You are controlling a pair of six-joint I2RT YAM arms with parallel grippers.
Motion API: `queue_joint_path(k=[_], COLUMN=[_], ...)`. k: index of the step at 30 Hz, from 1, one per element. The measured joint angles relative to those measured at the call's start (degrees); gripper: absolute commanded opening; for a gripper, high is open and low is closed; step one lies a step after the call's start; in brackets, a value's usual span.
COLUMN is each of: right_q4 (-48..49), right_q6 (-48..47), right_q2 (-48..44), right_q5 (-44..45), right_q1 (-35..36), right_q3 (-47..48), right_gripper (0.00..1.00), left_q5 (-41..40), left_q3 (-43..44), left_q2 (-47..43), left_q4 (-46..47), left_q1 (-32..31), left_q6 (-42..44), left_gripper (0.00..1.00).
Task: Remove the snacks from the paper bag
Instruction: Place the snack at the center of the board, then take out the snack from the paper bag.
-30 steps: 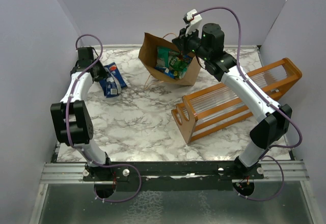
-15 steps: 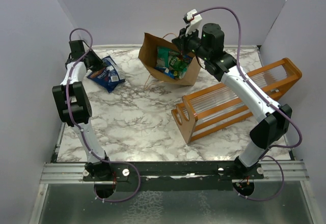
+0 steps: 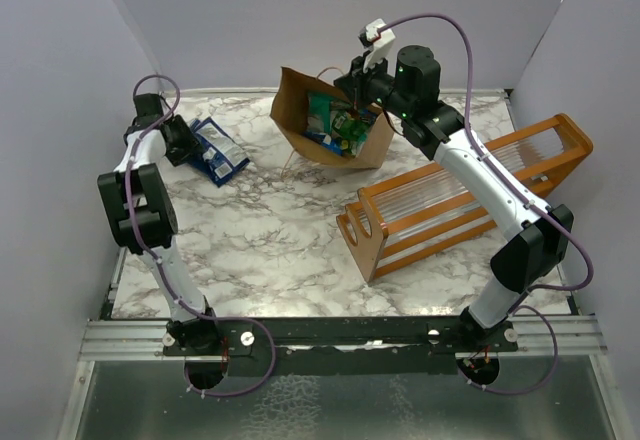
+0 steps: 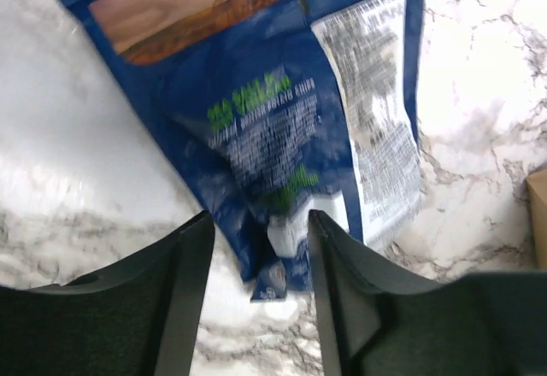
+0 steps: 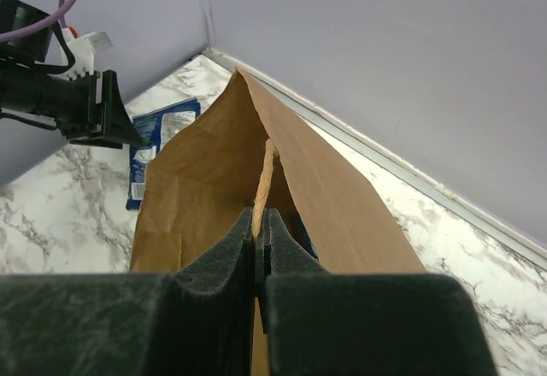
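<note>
A blue-and-white snack packet [image 3: 217, 149] lies flat on the marble at the far left. My left gripper [image 3: 185, 143] stands open right beside it. In the left wrist view the packet [image 4: 282, 120] has its lower corner between the parted fingers [image 4: 184, 308] of the left gripper [image 4: 256, 261], and neither finger presses on it. The brown paper bag [image 3: 298, 112] stands open at the back centre with several teal, green and blue snacks [image 3: 330, 120] inside. My right gripper [image 3: 356, 88] is shut on the bag's paper handle. In the right wrist view that gripper [image 5: 259, 222] pinches a thin paper strip of the bag [image 5: 205, 179].
An orange wooden rack [image 3: 470, 195] with clear slats lies at the right, close to the right arm. Purple walls close in the left, back and right sides. The left gripper [image 5: 111, 111] and the blue packet [image 5: 158, 137] show beyond the bag in the right wrist view.
The left gripper has opened and let go of the blue-and-white packet, which now rests on the table at the far left. The right gripper has stayed shut on the bag.
</note>
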Motion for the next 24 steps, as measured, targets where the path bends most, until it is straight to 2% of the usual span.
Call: queue_joint_path(k=[3,8,9,12,16,20,24], right_q4=[0.00,0.79,1.16,2.62,5.14,7.10,10.56], right_q6=[-0.02,-0.44,-0.55,-1.03,-1.09,-0.94,-0.20], right_q2=[0.00,0.00,-0.09,-0.59,-1.46,-1.55,-2.54], right_q5=[-1.57,-4.87,-5.64,-9.42,-14.78,-17.90,-20.22], right_q1=[0.00,0.00,0.00,0.00,0.02,0.07,0.11], right_q3=[0.02,-0.39,-0.72,-2.82,-6.16,-6.97,-9.05], right_gripper=[0.01,0.01,0.01,0.01,0.01,0.01,0.01], left_q5=[-1.03,-1.07,-1.03,-0.87,-0.63,-0.46,-0.44], left_q3=[-5.33,-13.90,-14.25,-19.39,-25.64,-31.82,-34.58], left_q2=[-6.78,-22.03,-22.93,-33.79,-45.16,-56.68,-64.70], left_q4=[0.83,3.08,3.17,3.54,3.54,4.72,8.28], left_q1=[-0.61,-4.24,-4.55,-9.81,-16.33,-21.97,-25.00], left_q6=[-0.39,-1.16,-1.16,-1.22,-3.10,-8.79,-14.86], left_gripper=[0.69,0.72,0.72,0.72,0.68,0.59,0.52])
